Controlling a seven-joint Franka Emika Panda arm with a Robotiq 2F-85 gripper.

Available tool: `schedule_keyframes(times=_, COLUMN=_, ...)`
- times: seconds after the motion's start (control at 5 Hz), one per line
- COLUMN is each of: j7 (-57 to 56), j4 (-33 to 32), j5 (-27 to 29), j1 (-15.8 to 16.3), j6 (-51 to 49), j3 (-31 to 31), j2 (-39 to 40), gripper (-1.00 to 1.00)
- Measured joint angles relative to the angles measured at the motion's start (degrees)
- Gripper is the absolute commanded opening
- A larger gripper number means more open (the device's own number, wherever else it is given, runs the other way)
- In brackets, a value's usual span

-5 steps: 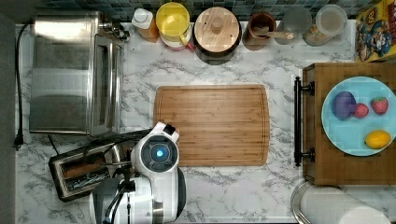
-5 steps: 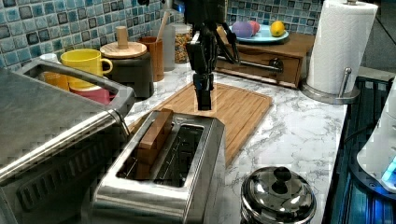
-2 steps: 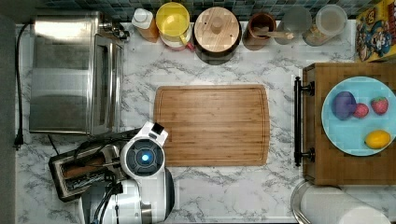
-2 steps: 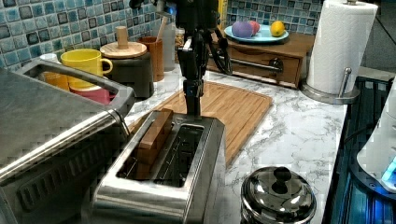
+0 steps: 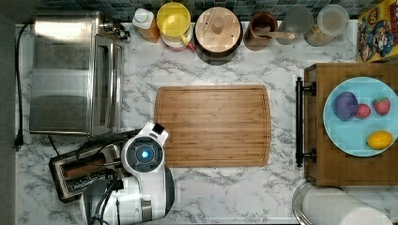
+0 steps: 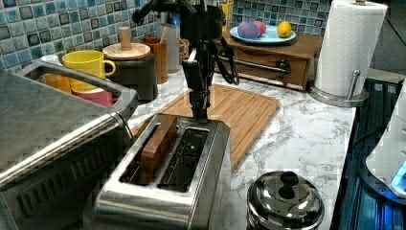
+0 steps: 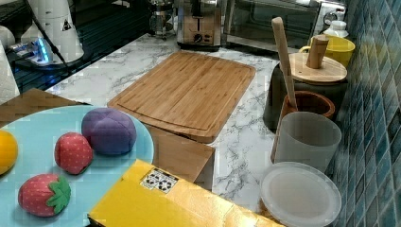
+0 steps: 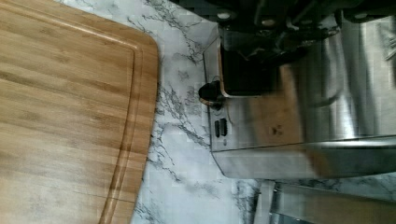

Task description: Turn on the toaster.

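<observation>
Gripper (image 6: 198, 103) over the toaster's (image 6: 165, 184) far end, beside the board (image 5: 213, 125).
Fingers point down at the toaster's end; open or clenched, I can't tell.

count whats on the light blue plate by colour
Purple round fruit: 1
Red strawberries: 2
Yellow lemon: 1
Total: 4 items on the light blue plate
</observation>
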Motion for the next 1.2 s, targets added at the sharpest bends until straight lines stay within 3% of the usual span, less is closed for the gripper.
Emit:
schedule_keyframes(times=0.8, j7=5.5, j4=5.4, j5=-0.6, j1=-2.5, j6=-2.0, j3=1.0, j2=9.1, gripper=-1.0)
schedule_keyframes(times=1.2, j7=6.9, j4=10.1, j5=-5.8, j1=-2.4, j6=-5.5, j3=1.1, j2=13.7, gripper=-1.0)
